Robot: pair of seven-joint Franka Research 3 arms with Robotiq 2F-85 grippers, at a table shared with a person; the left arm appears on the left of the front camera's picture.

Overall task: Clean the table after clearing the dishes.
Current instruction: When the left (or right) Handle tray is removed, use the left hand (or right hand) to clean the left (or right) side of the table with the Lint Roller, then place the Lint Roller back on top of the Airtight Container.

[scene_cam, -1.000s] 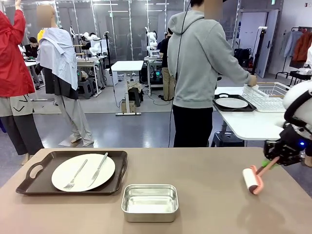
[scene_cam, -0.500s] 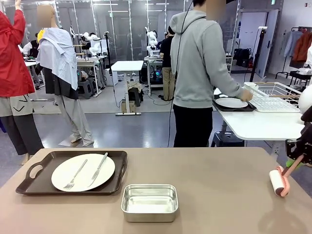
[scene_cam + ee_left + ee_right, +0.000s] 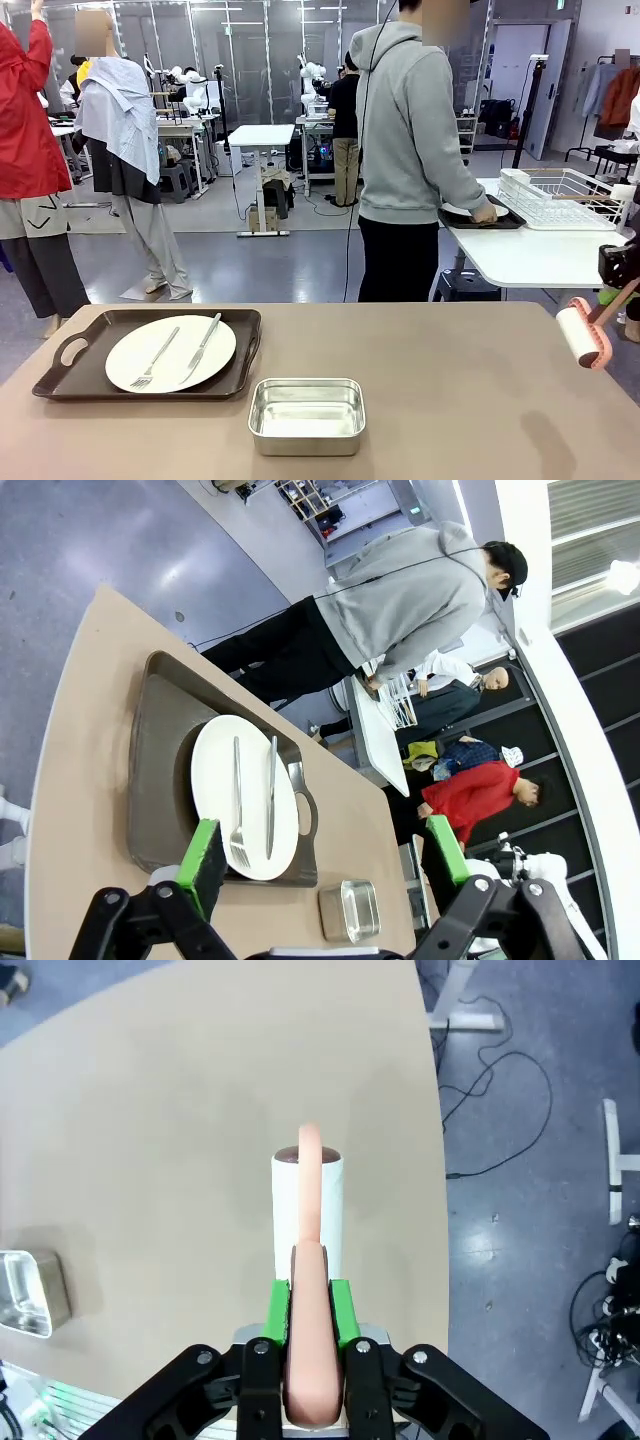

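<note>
Jaws: the right gripper (image 3: pixel 311 1305) is clenched on the pink handle of the roller (image 3: pixel 583 337); the left gripper (image 3: pixel 325 852) is released and holds nothing. I see the roller lifted off the table (image 3: pixel 450 400), far right of the steel pan (image 3: pixel 306 415), over the table's edge. One tray (image 3: pixel 60 375) with its plate (image 3: pixel 170 353), fork (image 3: pixel 155 365) and knife (image 3: pixel 203 345) sits left of the pan, not yet cleared. Hazards: a descent outside the edge would miss the surface. A long leftward stroke could strike the pan or shove the tray.

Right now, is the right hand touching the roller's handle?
Touching. The right wrist view shows the right hand shut on the roller's pink handle, with a green pad pressed against each side of it.
</note>
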